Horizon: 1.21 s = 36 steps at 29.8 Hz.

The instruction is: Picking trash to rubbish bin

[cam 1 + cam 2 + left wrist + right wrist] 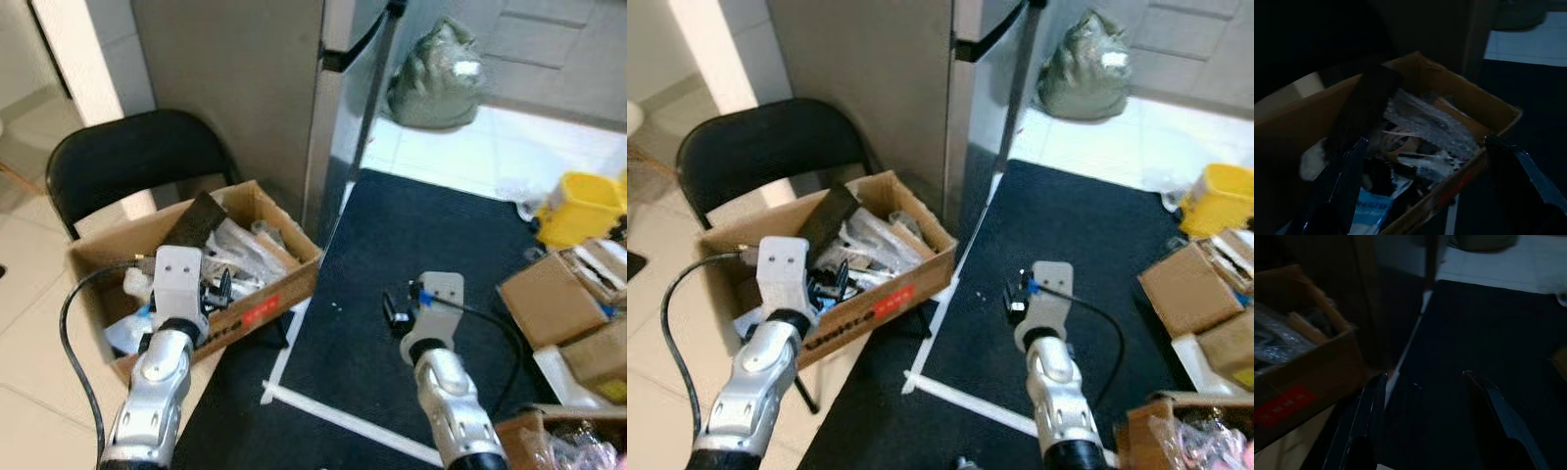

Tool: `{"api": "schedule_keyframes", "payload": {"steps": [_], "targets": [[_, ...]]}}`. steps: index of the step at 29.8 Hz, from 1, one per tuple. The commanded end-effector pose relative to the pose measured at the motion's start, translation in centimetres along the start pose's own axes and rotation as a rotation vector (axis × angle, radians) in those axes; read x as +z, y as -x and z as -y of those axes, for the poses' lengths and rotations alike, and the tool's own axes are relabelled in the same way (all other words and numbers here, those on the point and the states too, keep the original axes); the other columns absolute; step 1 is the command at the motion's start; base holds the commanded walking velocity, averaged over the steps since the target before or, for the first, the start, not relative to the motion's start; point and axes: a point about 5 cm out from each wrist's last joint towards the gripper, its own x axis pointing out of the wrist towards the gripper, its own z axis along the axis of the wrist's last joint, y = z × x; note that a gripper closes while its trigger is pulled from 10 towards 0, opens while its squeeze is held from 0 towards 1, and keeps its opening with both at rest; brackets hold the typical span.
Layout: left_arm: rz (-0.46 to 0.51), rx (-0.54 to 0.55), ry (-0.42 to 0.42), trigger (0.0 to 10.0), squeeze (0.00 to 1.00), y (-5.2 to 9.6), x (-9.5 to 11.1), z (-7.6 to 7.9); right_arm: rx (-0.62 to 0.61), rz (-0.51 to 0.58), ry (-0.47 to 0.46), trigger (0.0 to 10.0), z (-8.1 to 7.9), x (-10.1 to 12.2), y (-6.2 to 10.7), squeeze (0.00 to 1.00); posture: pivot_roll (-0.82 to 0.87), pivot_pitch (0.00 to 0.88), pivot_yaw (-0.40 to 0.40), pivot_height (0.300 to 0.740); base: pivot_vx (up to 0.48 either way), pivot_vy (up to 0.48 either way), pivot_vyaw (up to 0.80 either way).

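An open cardboard box with a red label sits on a black folding chair. It holds clear plastic wrappers, a flat black piece and other trash. My left gripper hovers over the box's near side, open and holding nothing. The left wrist view looks into the box, with the wrappers between the two spread fingers. My right gripper hangs open and empty over the dark mat, beside the box's corner.
A grey metal cabinet stands behind the chair. A green bag lies on the white floor at the back. At the right are a yellow bucket and several cardboard boxes. White tape crosses the mat.
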Motion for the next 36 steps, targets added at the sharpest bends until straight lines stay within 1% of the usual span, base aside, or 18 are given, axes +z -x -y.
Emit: {"api": "schedule_keyframes", "payload": {"steps": [1, 25, 36], "targets": [[-0.025, -0.006, -0.015, 10.0, 0.00, 0.16, -0.58, -0.03, -0.003, -0.027, -0.008, 10.0, -0.07, -0.58, 0.24, 0.00, 0.09, 0.132, 0.009, 0.740, 0.000, 0.000, -0.74], [-0.023, -0.029, -0.021, 10.0, 0.00, -0.23, -0.47, 0.37, -0.031, -0.031, -0.016, 10.0, 0.33, -0.59, 0.35, 0.00, 0.08, 0.132, 0.023, 0.740, 0.000, 0.000, -0.75], [-0.024, -0.030, -0.020, 10.0, 0.00, -0.26, -0.54, 0.26, -0.031, -0.032, -0.018, 10.0, 0.25, -0.59, 0.33, 0.00, 0.08, 0.122, 0.025, 0.740, 0.000, 0.000, -0.75]]}}
